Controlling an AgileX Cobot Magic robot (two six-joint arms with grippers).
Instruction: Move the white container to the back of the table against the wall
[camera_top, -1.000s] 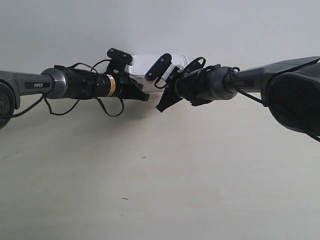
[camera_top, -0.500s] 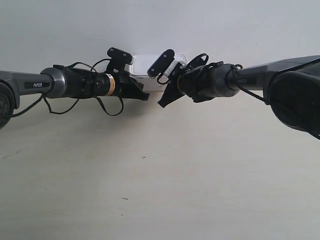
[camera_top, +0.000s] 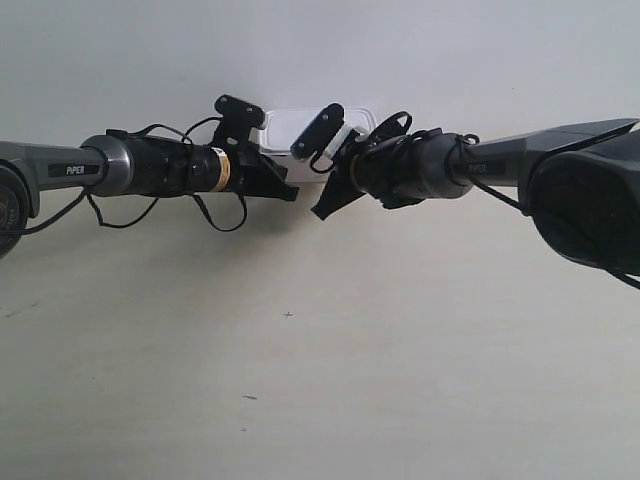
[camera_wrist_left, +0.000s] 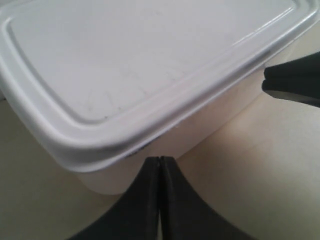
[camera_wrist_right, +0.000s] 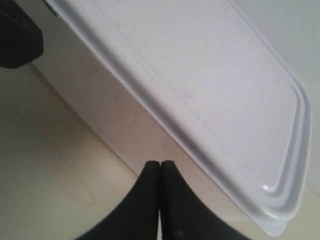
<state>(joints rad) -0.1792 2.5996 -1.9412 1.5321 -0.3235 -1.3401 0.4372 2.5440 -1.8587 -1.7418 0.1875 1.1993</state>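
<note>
The white container (camera_top: 290, 126) stands at the back of the table (camera_top: 320, 380), up against the wall (camera_top: 420, 50), mostly hidden behind both wrists. In the left wrist view my left gripper (camera_wrist_left: 159, 160) is shut and empty, its tips at the side wall of the container (camera_wrist_left: 125, 70) below the lid rim. My right gripper (camera_wrist_right: 159, 163) is also shut and empty, its tips at the long side of the container (camera_wrist_right: 200, 85). In the exterior view the two grippers (camera_top: 292, 192) (camera_top: 320, 210) nearly meet in front of the box.
The other arm's black finger (camera_wrist_left: 295, 82) shows beside the container's far corner, and a dark gripper part (camera_wrist_right: 17, 40) shows in the right wrist view. The bulky dark arm base (camera_top: 590, 200) fills the exterior view's right edge. Tiny dark specks (camera_top: 288, 315) mark the table.
The arm at the exterior view's right rose slightly half a second ago and has dropped back. The container and the other arm stay where they were.
</note>
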